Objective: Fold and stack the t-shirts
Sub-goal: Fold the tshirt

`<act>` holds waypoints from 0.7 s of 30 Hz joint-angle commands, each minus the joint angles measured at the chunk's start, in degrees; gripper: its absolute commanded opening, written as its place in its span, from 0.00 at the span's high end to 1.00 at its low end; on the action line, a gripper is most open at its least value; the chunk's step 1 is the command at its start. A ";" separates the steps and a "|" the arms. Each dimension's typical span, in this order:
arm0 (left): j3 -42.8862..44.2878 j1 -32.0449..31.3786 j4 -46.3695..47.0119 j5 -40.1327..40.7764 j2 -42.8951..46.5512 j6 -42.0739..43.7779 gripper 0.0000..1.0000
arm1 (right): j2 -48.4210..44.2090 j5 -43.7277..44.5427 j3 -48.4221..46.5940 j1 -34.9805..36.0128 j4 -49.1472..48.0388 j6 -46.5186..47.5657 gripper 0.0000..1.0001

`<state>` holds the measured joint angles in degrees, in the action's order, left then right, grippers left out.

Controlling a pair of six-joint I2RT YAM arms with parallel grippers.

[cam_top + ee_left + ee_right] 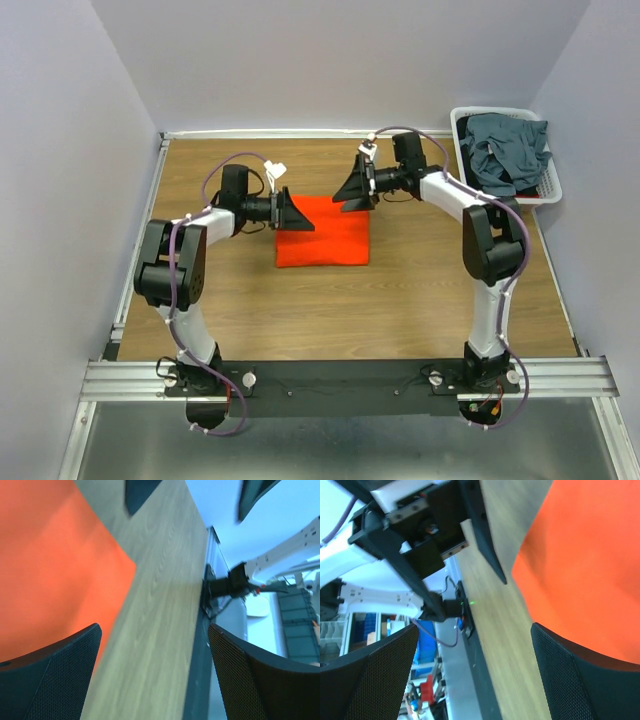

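A bright orange-red t-shirt [323, 234] lies folded into a flat rectangle in the middle of the wooden table; it also fills the left of the left wrist view [50, 570] and the right of the right wrist view [590, 565]. My left gripper [296, 214] hovers open over its upper left corner, nothing between the fingers [55, 675]. My right gripper [355, 188] hovers open over its upper right corner, also empty, fingers [575, 680] wide apart. Dark slate blue-grey t-shirts [506, 150] lie crumpled in the basket.
A white slatted basket [552, 185] stands at the table's back right corner. Grey walls close in the table on three sides. A metal rail [340, 378] with both arm bases runs along the near edge.
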<state>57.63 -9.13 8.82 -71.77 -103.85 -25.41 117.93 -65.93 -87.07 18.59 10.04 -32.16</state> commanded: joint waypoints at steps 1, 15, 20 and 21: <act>2.84 -0.10 12.71 4.17 -5.47 -10.01 0.05 | 8.09 3.35 -2.66 0.66 -3.27 -4.14 0.00; 7.21 6.75 -1.05 16.10 -8.16 2.50 0.05 | 9.53 8.36 -5.82 -3.47 -2.13 6.59 0.00; 13.64 1.86 -16.25 37.53 6.18 12.48 0.05 | -2.33 13.45 -7.68 -7.42 -0.12 10.00 0.00; 15.22 0.18 -17.86 46.80 9.43 14.49 0.05 | -5.57 16.68 -7.59 -8.12 0.93 12.89 0.00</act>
<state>67.11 -3.97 1.74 -49.23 -106.26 -22.11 124.11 -57.36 -91.13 13.32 9.74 -26.22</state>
